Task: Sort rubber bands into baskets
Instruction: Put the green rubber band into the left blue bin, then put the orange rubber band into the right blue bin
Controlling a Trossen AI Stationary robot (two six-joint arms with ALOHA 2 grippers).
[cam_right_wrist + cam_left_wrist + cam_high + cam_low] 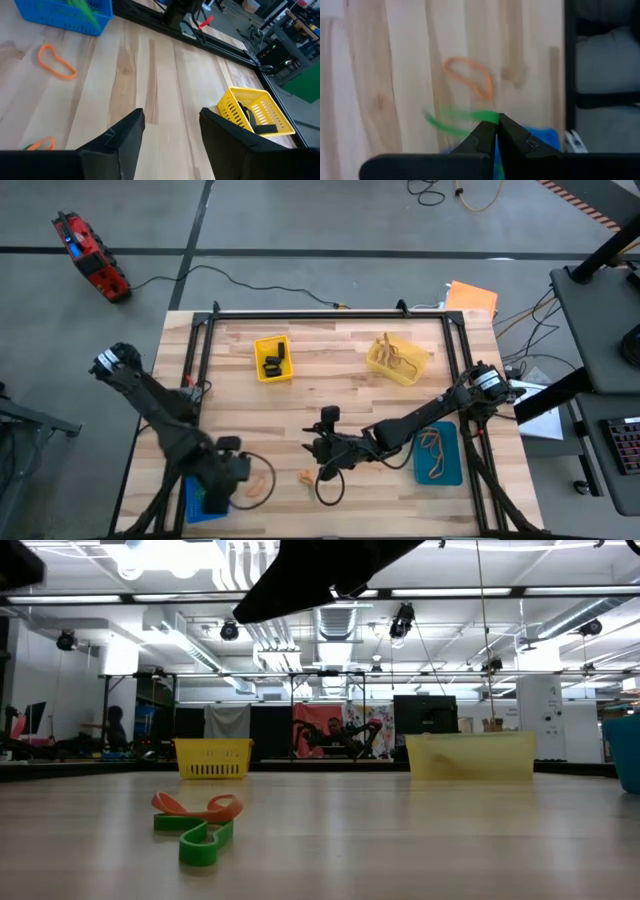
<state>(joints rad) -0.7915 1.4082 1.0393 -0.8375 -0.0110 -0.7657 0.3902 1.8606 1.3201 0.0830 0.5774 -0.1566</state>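
— Green and orange bands (196,825) are lying closest to the low camera, right? One green loop (203,843) with an orange loop (198,806) resting across it on the desk (420,840).

— Yes, and they are sitting near the front edge of the desk, just left of the right hand (327,470) in the high view.

— How is the right arm posing?

— It is stretching from the right side of the desk toward the middle front, lying low and almost level, with its hand pointing left. The fingers (122,137) are standing apart with nothing between them; only bare wood is showing in the gap.

— And the left arm?

— It is reaching from the left rear corner down to the front left, bending over the bright blue basket (200,502). The left hand (496,125) is pressing its fingertips together on a green rubber band (457,120), which is hanging blurred just above that basket's rim.

— Anything loose near it?

— An orange band (258,485) is lying on the wood just beside the blue basket.

— Where are the other baskets sitting?

— The bright yellow basket (272,358) is sitting at the rear left-centre, holding black bands. The pale yellow basket (397,360) is sitting at the rear right with tan bands in it. The teal basket (440,453) is lying at the right front, holding orange bands.
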